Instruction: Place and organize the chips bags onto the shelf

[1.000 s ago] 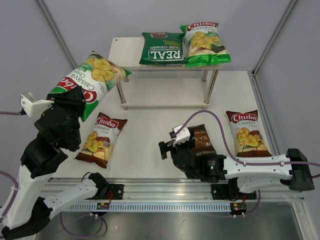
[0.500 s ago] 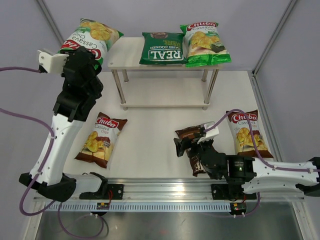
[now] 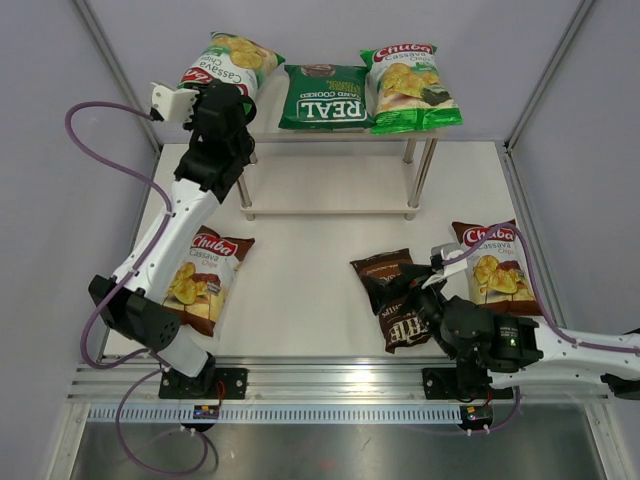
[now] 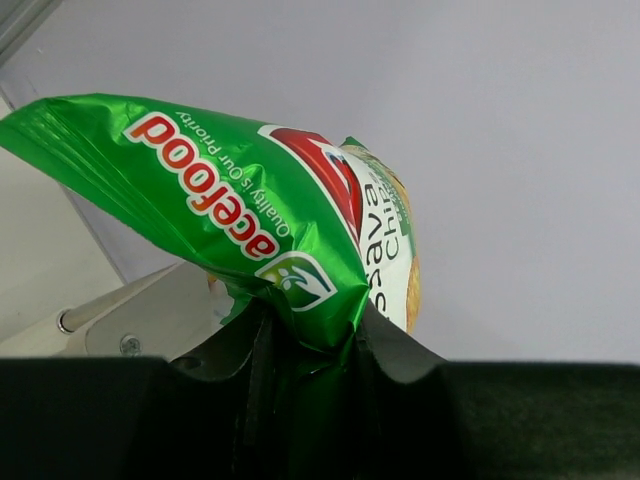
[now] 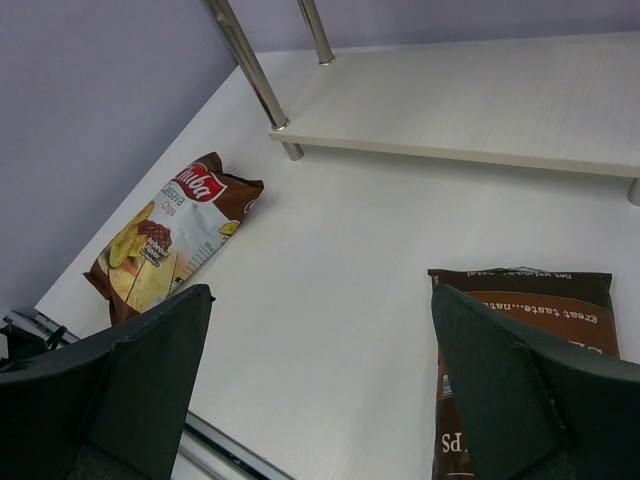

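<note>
A light-green Chuba bag (image 3: 225, 62) is pinched in the left end effector (image 4: 305, 350) over the shelf's (image 3: 265, 115) top-left corner, while the right end effector (image 5: 320, 390) is spread wide above the dark-brown bag (image 3: 385, 275) on the desk (image 3: 300, 290).

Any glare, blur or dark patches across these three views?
Top external: even light, no hard shadows, mild sheen on the REAL bag. Left wrist: light-green bag sharp, left pincer nearly black. Right wrist: right pincer dark and soft, dark-brown bag print legible.
</note>
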Tool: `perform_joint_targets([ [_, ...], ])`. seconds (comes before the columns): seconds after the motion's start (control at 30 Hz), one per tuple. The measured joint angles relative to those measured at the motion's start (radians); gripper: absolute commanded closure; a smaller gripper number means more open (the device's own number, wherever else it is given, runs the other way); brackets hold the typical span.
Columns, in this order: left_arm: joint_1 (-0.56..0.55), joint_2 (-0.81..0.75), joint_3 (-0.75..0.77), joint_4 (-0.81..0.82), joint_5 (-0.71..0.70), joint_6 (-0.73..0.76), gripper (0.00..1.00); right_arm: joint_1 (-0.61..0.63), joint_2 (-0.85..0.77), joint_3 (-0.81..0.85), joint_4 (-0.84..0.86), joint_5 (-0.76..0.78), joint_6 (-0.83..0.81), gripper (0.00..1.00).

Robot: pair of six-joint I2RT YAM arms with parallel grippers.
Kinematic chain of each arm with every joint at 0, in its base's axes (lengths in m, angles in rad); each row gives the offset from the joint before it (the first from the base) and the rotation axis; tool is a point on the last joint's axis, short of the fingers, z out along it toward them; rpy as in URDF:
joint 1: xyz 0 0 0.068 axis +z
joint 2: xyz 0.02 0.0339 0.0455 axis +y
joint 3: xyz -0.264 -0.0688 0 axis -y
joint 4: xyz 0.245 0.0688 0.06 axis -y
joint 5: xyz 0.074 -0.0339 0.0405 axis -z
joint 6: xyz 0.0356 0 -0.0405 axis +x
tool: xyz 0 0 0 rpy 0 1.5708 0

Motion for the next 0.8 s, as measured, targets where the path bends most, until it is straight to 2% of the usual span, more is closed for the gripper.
perform_joint_targets([
  [0.13, 0.000, 0.044, 0.004, 0.007, 0.002, -0.019, 0.89, 0.000, -0.031, -0.013, 0.000, -0.012, -0.004, 0.01],
  [0.17, -0.003, 0.051, 0.004, 0.007, 0.003, -0.022, 0.82, 0.000, -0.039, -0.014, 0.001, -0.014, -0.004, 0.00],
  [0.23, -0.009, 0.058, 0.004, 0.008, 0.000, -0.024, 0.76, 0.000, -0.058, -0.018, 0.001, -0.016, -0.006, 0.00],
  [0.37, -0.027, 0.060, 0.005, 0.019, -0.003, -0.027, 0.69, 0.000, -0.085, -0.020, -0.001, -0.016, -0.006, 0.01],
  [0.53, -0.056, 0.060, 0.007, 0.026, -0.011, -0.028, 0.46, 0.000, -0.112, -0.025, -0.026, -0.015, 0.009, 0.00],
  [0.63, -0.068, 0.060, 0.006, 0.037, -0.020, -0.044, 0.38, 0.000, -0.127, -0.025, -0.050, -0.014, 0.027, 0.01],
  [0.8, -0.074, 0.054, -0.015, 0.063, -0.023, -0.047, 0.37, 0.000, -0.140, -0.025, -0.079, -0.013, 0.051, 0.01],
])
